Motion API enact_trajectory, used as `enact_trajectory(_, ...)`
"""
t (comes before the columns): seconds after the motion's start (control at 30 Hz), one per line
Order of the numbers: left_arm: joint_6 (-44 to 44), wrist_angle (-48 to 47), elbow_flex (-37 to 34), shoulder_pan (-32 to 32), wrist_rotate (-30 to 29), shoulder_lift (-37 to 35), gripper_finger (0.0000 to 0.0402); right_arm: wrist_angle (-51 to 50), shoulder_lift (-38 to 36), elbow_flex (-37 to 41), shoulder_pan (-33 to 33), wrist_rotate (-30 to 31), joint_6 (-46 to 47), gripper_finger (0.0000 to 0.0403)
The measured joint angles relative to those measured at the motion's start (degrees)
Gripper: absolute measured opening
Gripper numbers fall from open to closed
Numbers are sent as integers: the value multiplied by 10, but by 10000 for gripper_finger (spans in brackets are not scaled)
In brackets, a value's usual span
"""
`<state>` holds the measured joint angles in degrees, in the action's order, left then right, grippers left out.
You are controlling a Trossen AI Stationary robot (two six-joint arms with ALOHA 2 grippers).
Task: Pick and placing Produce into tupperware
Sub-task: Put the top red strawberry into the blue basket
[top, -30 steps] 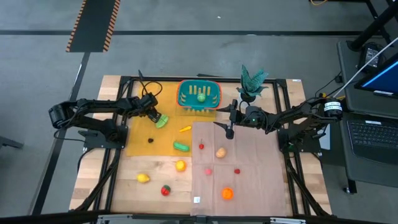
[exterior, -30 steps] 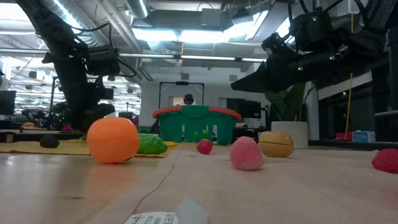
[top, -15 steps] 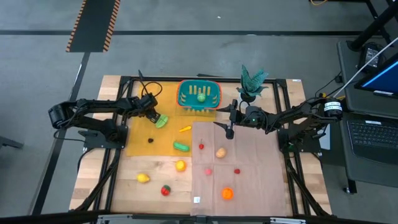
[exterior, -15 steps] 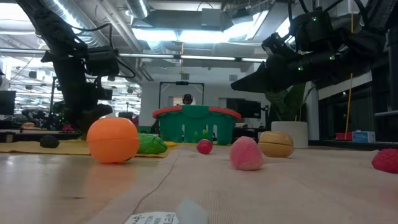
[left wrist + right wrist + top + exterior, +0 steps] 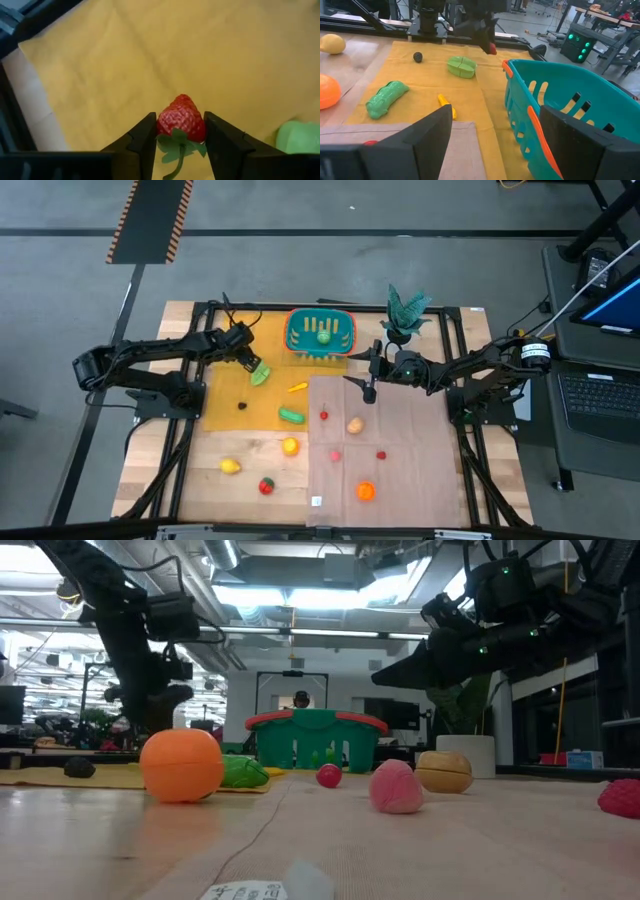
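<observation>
The left gripper (image 5: pixel 180 142) has squeezed shut on a strawberry (image 5: pixel 181 119) and lifted it off the yellow cloth (image 5: pixel 150 60). Next it can go to the basket (image 5: pixel 320 332). The right gripper (image 5: pixel 492 145) waits wide open, holding nothing

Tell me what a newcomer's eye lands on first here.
Probably the red strawberry pinched between the left gripper's fingers, lifted above the yellow cloth left of the teal tupperware. Next, the scatter of small produce across the cloth and the brown mat, the big orange looming closest in the low view. The right gripper hangs open just right of the tupperware.
</observation>
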<state>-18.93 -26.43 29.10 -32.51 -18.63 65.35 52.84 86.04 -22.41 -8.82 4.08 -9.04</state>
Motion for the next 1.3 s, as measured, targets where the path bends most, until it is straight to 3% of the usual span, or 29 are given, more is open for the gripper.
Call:
enact_trajectory(0.33, 48, -11, 10, 0, 35, -81, 134, -5, 0, 0, 0, 0, 0, 300)
enact_trajectory(0.7, 123, 4, 8, 1, 153, -228, 128, -5, 0, 0, 0, -1, -1, 300)
enact_trajectory(1.17, 174, 439, -179, 23, 421, -254, 128, -5, 0, 0, 0, -6, -2, 300)
enact_trajectory(1.3, 184, 509, -205, 23, 447, -254, 128, -4, 0, 0, 0, -25, -1, 300)
